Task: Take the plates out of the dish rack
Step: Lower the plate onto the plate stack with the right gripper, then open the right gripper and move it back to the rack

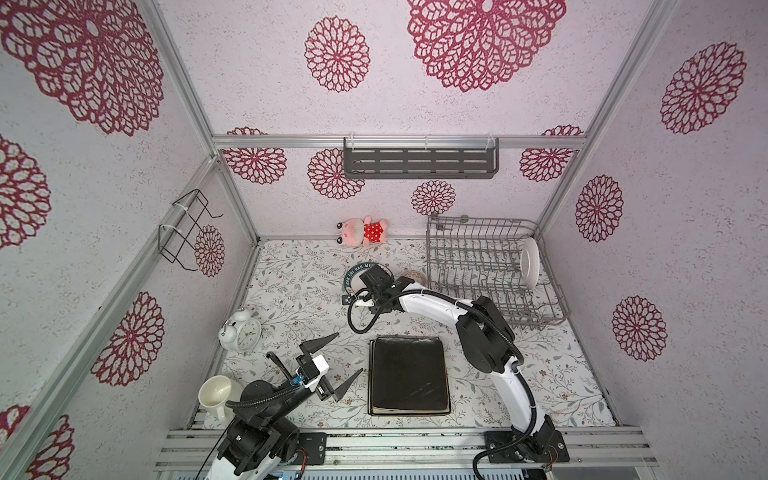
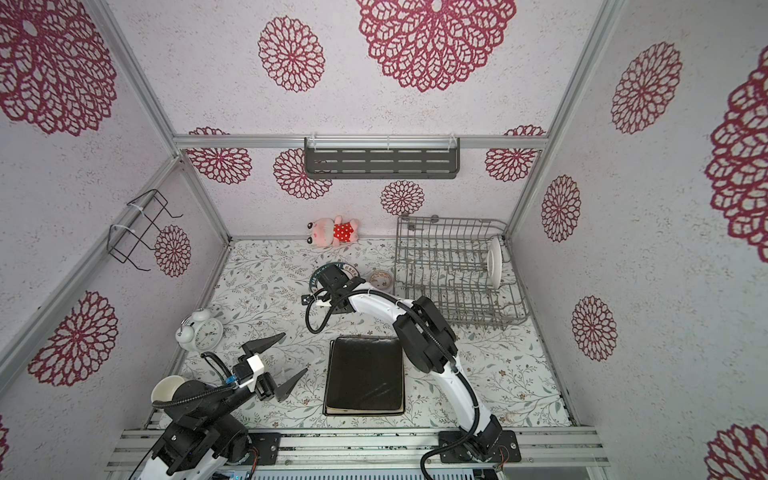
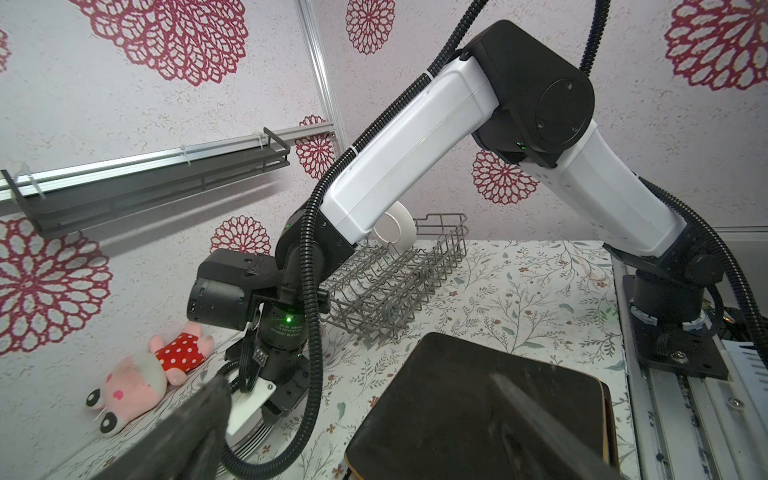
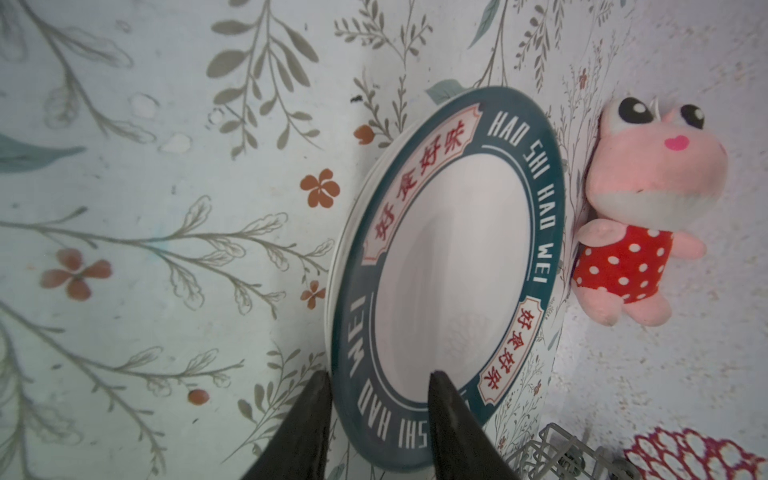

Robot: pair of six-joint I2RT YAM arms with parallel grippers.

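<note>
Dish rack (image 1: pixel 465 237) stands at the far right of the table (image 1: pixel 291 291), almost emptied: one white plate (image 1: pixel 530 262) is left upright between the tines at its right end. Nearer the front, black square plates (image 1: pixel 409 374) lie stacked flat. A round plate with a teal lettered rim (image 4: pixel 449 266) lies on a small stack just left of the rack, near a pink stuffed toy (image 4: pixel 640 208).

The right gripper (image 4: pixel 378 376) is low over that round plate, jaws part open and straddling its near rim, one finger outside the edge and one over the face; no clamp shows. This looks like the letting-go after a set-down. To do it well, the jaws should spread wider and rise straight off before swinging, so neither finger drags the plate off its stack or towards the toy. Then the rack's last plate needs a grip on its upper edge.

The left gripper (image 1: pixel 349 352) hangs wide open and empty near the front left.
</note>
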